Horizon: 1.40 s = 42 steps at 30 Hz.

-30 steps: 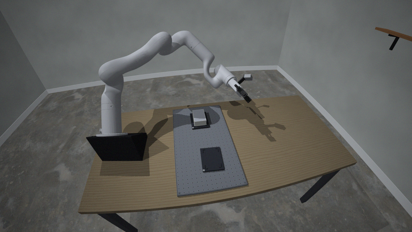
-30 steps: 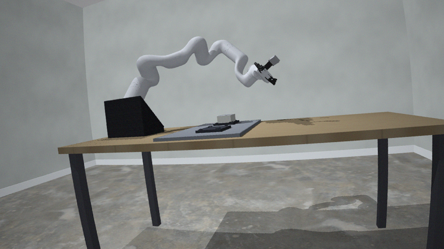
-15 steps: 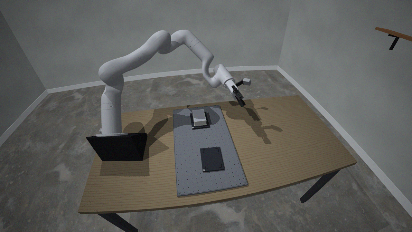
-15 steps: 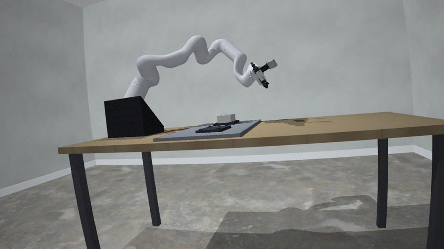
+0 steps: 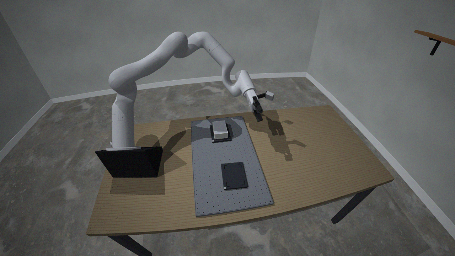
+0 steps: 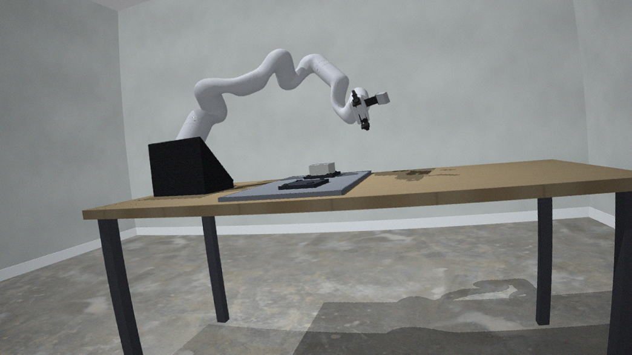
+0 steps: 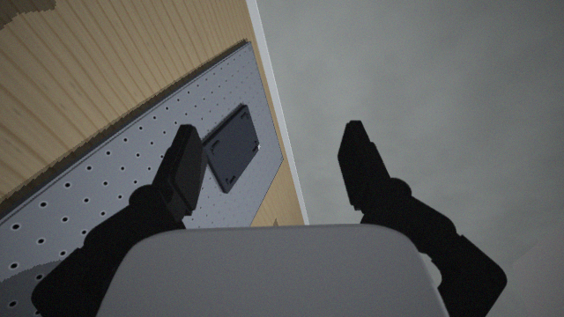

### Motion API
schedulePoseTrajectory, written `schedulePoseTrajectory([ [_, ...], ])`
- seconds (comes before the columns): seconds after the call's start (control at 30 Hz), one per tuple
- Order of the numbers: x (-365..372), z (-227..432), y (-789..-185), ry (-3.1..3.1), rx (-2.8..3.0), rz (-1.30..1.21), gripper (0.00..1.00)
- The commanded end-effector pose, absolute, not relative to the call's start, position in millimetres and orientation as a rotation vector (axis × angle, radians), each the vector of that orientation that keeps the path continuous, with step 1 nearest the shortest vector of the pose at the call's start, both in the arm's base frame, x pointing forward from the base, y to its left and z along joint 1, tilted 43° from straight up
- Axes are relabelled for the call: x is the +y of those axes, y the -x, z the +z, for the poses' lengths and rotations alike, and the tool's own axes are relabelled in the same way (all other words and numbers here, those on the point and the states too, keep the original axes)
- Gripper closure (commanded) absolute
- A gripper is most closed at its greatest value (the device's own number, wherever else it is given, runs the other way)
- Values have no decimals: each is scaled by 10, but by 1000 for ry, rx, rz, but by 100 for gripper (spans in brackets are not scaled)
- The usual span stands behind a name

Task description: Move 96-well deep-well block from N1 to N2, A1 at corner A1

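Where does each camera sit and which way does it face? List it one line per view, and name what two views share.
Top: high, off the table's long side, looking down at the breadboard; whole arm and open gripper show.
Exterior: low, off the table's long side, looking level across it; whole arm shows above the block.
Wrist: behind the fingers, tilted toward the bare nest N2; only fingers and gripper housing show.
Shared: top and wrist both show N2.
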<state>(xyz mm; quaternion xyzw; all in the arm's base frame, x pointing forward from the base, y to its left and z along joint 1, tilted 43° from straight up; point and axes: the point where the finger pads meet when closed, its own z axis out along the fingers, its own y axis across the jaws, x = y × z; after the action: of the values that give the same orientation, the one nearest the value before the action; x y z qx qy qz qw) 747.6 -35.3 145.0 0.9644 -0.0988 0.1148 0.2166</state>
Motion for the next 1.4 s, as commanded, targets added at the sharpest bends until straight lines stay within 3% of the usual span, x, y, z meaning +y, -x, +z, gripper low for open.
schedulePoseTrajectory([
  [0.0, -337, 1402, -7339, -2709, -198, 230, 0],
  [1.37, 113, 1097, -6284, -2999, 597, -232, 0],
])
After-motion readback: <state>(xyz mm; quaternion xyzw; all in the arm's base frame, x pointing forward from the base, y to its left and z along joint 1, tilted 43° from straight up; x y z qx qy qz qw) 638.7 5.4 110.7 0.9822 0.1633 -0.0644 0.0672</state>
